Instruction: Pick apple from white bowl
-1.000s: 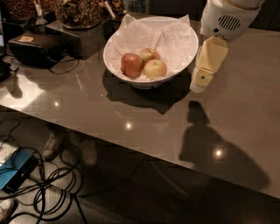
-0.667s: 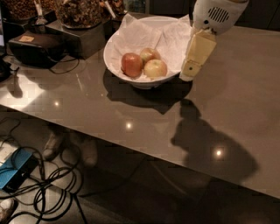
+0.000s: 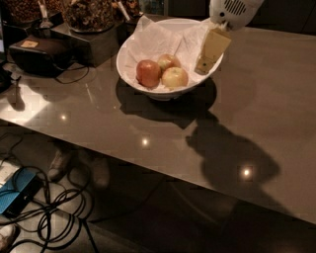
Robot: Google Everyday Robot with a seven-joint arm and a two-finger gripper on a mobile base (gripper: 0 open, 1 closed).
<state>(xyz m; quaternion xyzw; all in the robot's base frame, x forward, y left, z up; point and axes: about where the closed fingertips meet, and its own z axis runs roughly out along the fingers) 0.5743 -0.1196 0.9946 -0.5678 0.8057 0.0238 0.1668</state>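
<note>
The white bowl (image 3: pixel 133 74) stands on the grey table, lined with crumpled white paper. Three apples lie in it. The pale yellow-green apple (image 3: pixel 175 77) lies front right. A darker red apple (image 3: pixel 148 72) lies to its left and a smaller red-and-yellow apple (image 3: pixel 168 62) behind them. The gripper (image 3: pixel 203 67) hangs from the white wrist at the top and reaches down over the bowl's right rim, just right of the pale apple and apart from it. It holds nothing that I can see.
Dark trays with jars of nuts or cones (image 3: pixel 89 15) stand at the back left, and a black box (image 3: pixel 37 52) with a cable lies left of them. The table's front edge runs diagonally; cables and a blue device (image 3: pixel 15 197) lie on the floor below.
The gripper has moved left from beside the bowl's right side to over its right rim, closer to the apples. The apples and bowl have not moved.
</note>
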